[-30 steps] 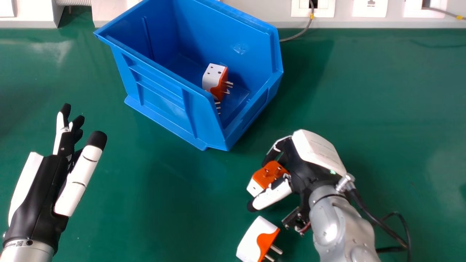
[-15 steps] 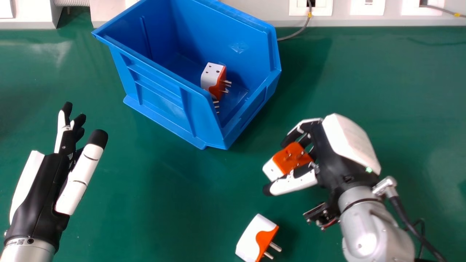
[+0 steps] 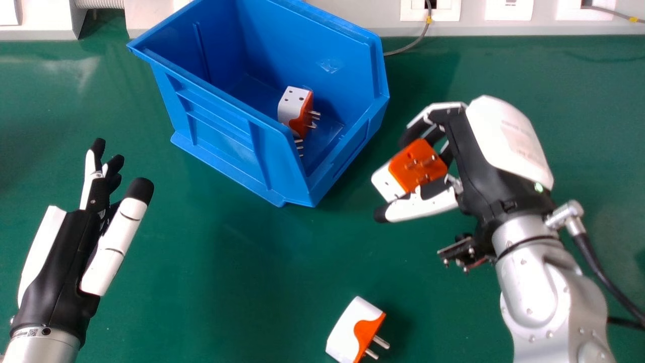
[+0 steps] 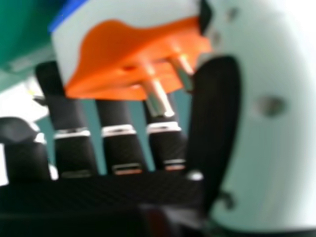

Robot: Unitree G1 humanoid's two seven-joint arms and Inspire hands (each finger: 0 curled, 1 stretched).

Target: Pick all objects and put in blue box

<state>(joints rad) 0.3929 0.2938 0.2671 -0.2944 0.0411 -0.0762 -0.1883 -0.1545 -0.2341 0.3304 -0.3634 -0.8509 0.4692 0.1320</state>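
The smooth, dark green bench point(image 3: 252, 282) carries an open, angular blue plastic box point(image 3: 216, 133). In front of the box, well apart from it and slightly right, a white-and-orange plug adapter point(image 3: 347, 330) with metal pins lies directly on the bench.

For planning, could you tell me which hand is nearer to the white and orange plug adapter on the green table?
Right. The right hand is beyond the adapter, to its right; the left hand is farther off, leftward.
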